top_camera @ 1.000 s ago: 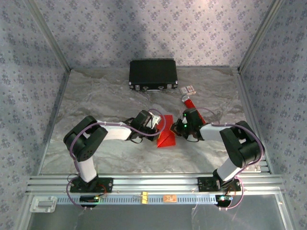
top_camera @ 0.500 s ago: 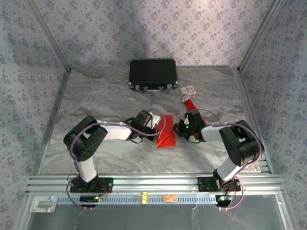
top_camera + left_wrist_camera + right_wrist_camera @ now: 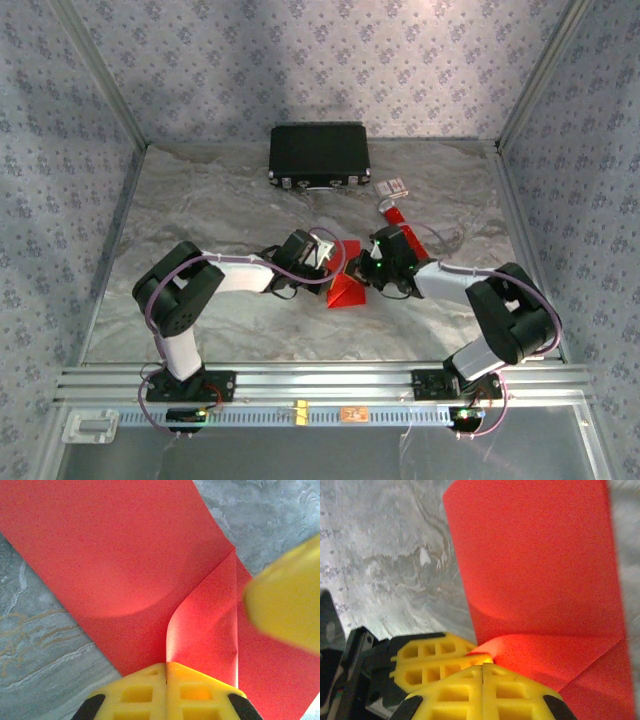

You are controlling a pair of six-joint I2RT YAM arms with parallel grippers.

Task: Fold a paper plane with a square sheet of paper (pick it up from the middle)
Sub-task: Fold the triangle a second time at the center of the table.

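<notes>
Over the table point(image 3: 200, 200), we are pinching the red paper point(image 3: 345, 293) tight in the left claw point(image 3: 166, 666), with the right claw point(image 3: 483, 666) shut and empty above it.

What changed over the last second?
The right gripper, shut and empty above the red paper sheet, shifted slightly left toward the left gripper, while the right arm's elbow swung outward to the right. From above, the sheet's outline stayed about the same. Nothing was let go. The left gripper stayed shut on the sheet, and the black case and red tube did not move.
</notes>
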